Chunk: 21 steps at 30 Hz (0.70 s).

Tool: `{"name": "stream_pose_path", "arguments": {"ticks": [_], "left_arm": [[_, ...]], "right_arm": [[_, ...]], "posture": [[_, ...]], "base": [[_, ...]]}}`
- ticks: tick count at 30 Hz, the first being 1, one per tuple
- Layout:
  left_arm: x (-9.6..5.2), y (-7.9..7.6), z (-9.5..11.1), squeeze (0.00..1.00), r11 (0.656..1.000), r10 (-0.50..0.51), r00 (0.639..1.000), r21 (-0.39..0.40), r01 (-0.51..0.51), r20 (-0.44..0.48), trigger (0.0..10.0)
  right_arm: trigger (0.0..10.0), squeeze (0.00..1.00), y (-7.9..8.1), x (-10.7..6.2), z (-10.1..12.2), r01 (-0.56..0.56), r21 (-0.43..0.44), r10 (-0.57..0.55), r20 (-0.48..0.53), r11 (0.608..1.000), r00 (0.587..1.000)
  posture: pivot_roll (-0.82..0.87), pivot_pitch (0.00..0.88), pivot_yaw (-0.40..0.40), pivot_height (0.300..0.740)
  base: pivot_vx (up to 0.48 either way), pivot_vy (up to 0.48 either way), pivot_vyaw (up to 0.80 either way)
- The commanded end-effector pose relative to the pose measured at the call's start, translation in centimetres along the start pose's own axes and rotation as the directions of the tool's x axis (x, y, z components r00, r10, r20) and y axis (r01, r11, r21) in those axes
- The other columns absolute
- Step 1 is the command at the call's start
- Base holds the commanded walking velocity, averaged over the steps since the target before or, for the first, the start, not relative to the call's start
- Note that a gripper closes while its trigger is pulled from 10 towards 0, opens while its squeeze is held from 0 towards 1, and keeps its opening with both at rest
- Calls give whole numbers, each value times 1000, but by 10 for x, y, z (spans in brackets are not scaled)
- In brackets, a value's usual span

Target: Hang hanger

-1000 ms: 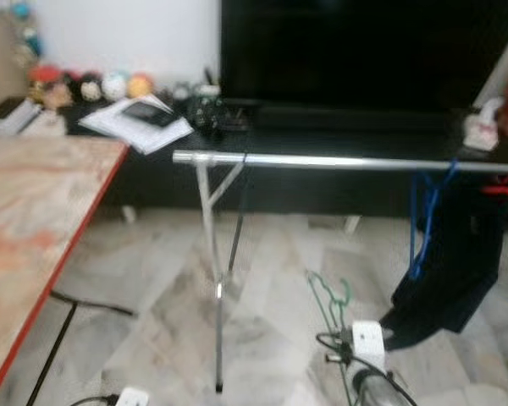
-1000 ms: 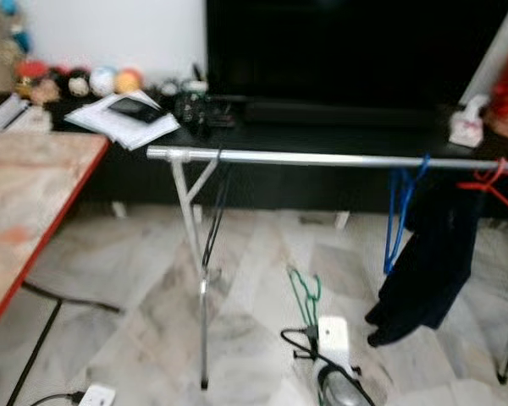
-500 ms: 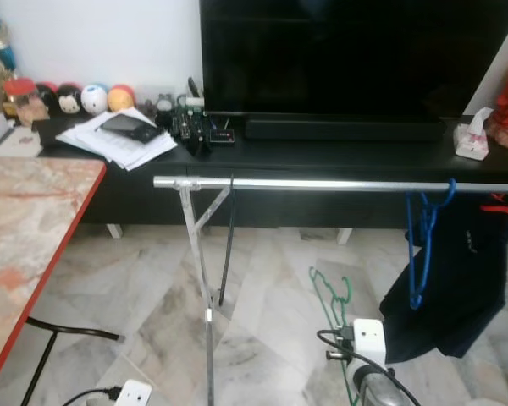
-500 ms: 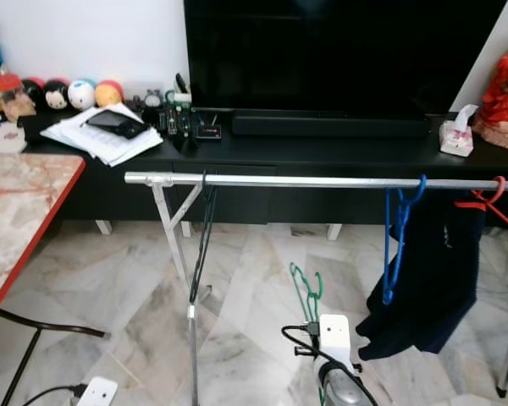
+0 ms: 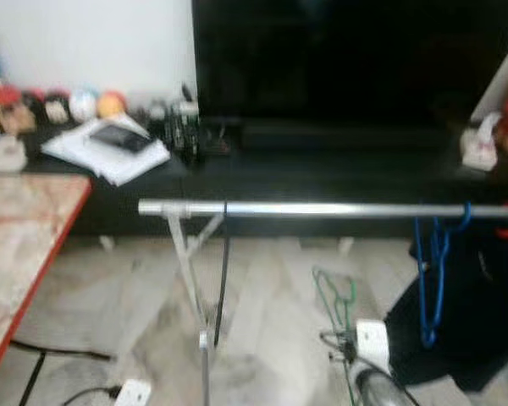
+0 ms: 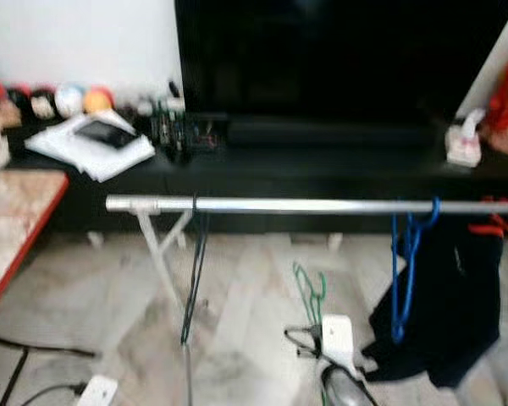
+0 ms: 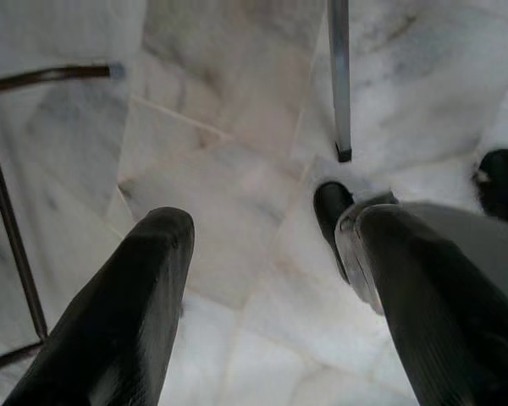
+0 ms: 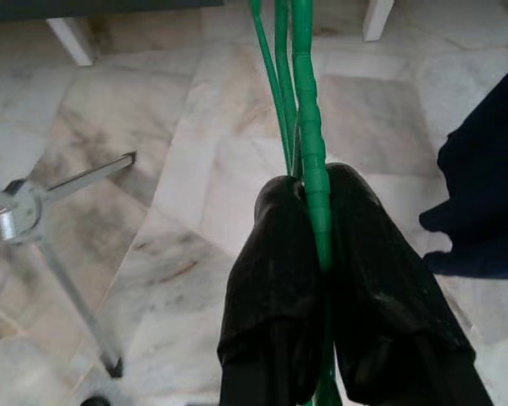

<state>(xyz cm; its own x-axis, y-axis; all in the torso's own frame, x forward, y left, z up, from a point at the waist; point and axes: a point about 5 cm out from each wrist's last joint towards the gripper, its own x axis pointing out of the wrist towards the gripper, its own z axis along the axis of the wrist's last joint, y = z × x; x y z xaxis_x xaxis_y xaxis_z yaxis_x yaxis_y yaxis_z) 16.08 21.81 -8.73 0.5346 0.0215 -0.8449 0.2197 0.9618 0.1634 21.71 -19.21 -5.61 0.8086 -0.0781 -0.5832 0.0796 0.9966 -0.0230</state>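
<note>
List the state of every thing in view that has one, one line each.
green hanger: clamped in the right hand, not yet on the rail
right hand: shut on the green hanger, below the rail
left hand: open, holding nothing, pointed at the floor
rail: level, bare along its middle
blue hanger: hooked on the rail
dark garment: hanging from the rail
television: screen dark

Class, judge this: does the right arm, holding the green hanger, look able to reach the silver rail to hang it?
Probably yes: the right gripper clamps the green hanger below the silver rail, whose middle stretch is bare.
</note>
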Motion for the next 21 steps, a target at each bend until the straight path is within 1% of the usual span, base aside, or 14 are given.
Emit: {"name": "stream_pose_path", "arguments": {"ticks": [1, 5, 7, 8, 9, 12, 15, 21], "left_arm": [[0, -5, -4, 0, 1000, -16, 1000, 14, 16, -16, 10000], [0, -6, -3, 0, 1000, -17, 1000, 19, 18, -13, 10000], [0, -6, -2, 0, 1000, -19, 1000, 23, 19, -9, 10000], [0, -6, -2, 0, 1000, -19, 1000, 23, 19, -9, 10000], [0, -6, -2, 0, 999, -20, 1000, 25, 20, -8, 10000], [0, -6, -2, 0, 1000, -19, 1000, 24, 20, -7, 10000], [0, -6, -2, 0, 1000, -19, 1000, 24, 20, -7, 10000], [0, -6, -3, 0, 1000, -19, 1000, 24, 19, -7, 10000]], "right_arm": [[10000, 0, -6, 2, 9, 28, 15, -28, 45, 999, 999], [10000, 0, -4, 8, 30, 26, 3, -26, 132, 1000, 991], [10000, 0, 0, 12, 50, 23, 2, -23, 214, 1000, 977], [10000, 0, 0, 12, 50, 23, 2, -23, 214, 1000, 977], [10000, 0, 0, 13, 59, 31, 10, -32, 250, 999, 968], [10000, 0, -1, 14, 73, 63, 1, -60, 313, 998, 948], [10000, 0, -2, 13, 78, 90, 31, -95, 353, 995, 931], [10000, 0, -1, 10, 74, 109, 29, -112, 372, 994, 922]], "posture": [[-61, 0, -31, 740], [-60, 0, -31, 740], [-59, 0, -31, 740], [-59, 0, -31, 740], [-58, 0, -31, 740], [-58, 0, -31, 740], [-56, 0, -32, 740], [-56, 0, -29, 740]], "base": [[0, 0, 0], [0, 0, 0], [0, 0, 0], [0, 0, 0], [0, 0, 0], [0, 0, 0], [0, 0, 0], [0, 0, 0]]}}
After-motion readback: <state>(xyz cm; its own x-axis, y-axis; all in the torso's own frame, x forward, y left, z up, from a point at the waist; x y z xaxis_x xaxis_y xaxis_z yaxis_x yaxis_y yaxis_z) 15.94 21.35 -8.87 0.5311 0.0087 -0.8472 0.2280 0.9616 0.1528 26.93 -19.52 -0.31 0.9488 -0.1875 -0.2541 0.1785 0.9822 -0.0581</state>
